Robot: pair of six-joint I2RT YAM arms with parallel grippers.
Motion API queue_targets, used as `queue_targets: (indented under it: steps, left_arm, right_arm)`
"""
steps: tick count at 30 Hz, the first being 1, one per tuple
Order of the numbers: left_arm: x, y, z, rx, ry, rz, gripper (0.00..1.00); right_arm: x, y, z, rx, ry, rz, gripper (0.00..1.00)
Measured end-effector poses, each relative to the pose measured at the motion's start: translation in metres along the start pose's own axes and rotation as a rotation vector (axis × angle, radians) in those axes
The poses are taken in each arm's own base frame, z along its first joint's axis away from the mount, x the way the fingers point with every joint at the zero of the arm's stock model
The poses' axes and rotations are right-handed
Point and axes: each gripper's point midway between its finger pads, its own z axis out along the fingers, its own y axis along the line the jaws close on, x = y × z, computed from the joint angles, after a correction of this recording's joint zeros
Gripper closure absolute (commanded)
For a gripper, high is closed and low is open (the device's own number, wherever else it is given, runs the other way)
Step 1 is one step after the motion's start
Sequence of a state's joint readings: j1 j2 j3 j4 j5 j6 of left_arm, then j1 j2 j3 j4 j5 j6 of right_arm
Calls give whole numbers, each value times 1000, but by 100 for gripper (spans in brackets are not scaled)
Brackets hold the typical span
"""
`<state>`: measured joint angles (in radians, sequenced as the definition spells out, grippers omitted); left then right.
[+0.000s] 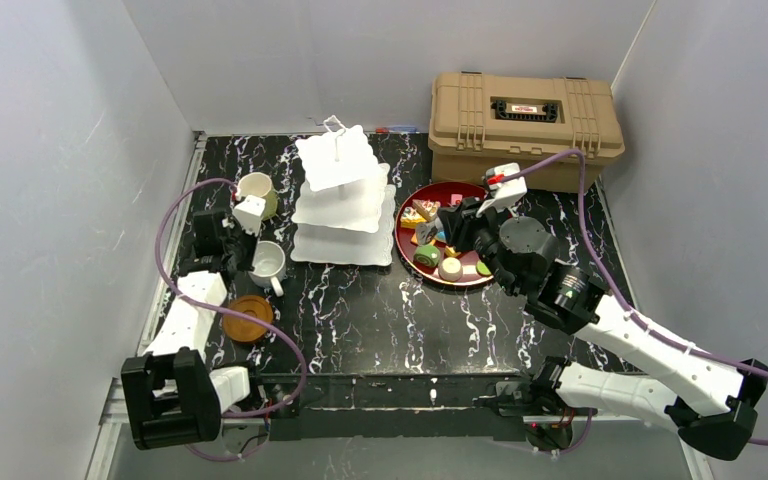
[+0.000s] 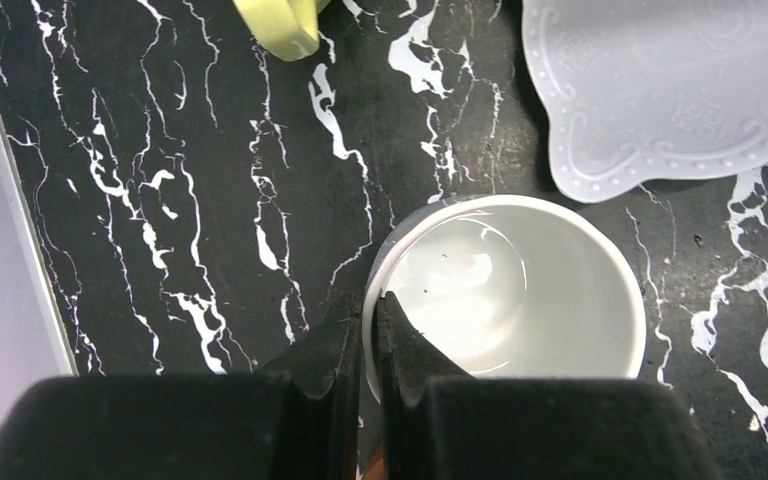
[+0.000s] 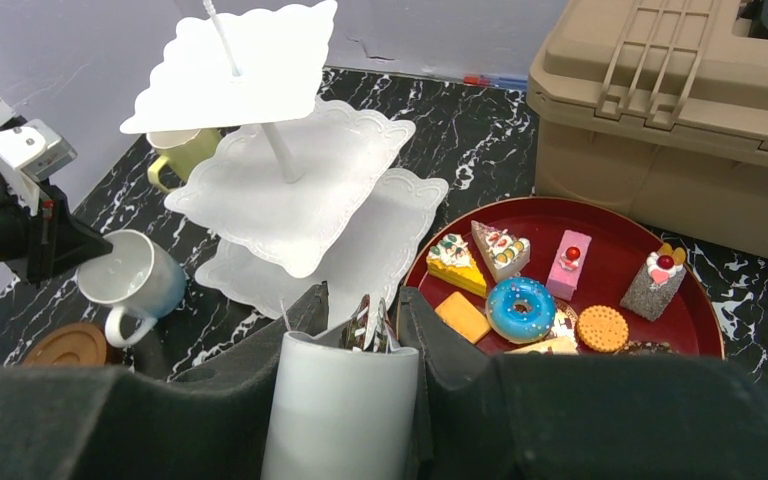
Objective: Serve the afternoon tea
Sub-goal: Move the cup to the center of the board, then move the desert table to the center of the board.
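Left wrist view: my left fingers (image 2: 345, 328) pinch nearly closed on the rim of the white mug (image 2: 520, 290), which hangs tilted beside the cake stand (image 3: 290, 190). Next, I judge, it goes upright onto the table just behind the brown coaster (image 1: 248, 317). My right fingers (image 3: 305, 322) clasp a white-handled metal utensil (image 3: 345, 400) by the red tray (image 3: 560, 204). The bench (image 2: 210, 200) is black marble with white walls around it.

Free to pass over the bare near half of the table (image 1: 390, 320), between the coaster (image 1: 248, 317) on the left and the red tray (image 1: 398, 235) on the right. Blocked at mid-back by the three-tier cake stand (image 1: 343, 200), just beside the tray. Tight on the left: white mug (image 1: 266, 262) just beside the stand's lowest tier, yellow-green mug (image 1: 257, 190) behind it, side wall (image 1: 60, 200) near. Closed at back right by the tan case (image 1: 525, 125), just behind the tray.
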<state>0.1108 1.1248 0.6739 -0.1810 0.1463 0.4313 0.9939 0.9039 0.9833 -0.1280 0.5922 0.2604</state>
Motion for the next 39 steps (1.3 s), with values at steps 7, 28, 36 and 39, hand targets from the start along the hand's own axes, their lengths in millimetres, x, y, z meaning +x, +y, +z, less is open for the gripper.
queue_targets:
  steps: [7, 28, 36, 39]
  left_arm:
    - [4, 14, 13, 14, 28, -83, 55]
    - [-148, -2, -98, 244, -340, -216, 28]
    - [-246, -57, -136, 499, -519, -78, 26]
    - [-278, -79, -125, 571, -546, -40, 25]
  right_arm:
    - [2, -1, -2, -2, 15, 1, 81]
    - [16, -12, 1, 65, 62, -26, 82]
    - [32, -18, 12, 118, 96, -57, 82]
    - [31, -19, 12, 125, 89, -54, 82]
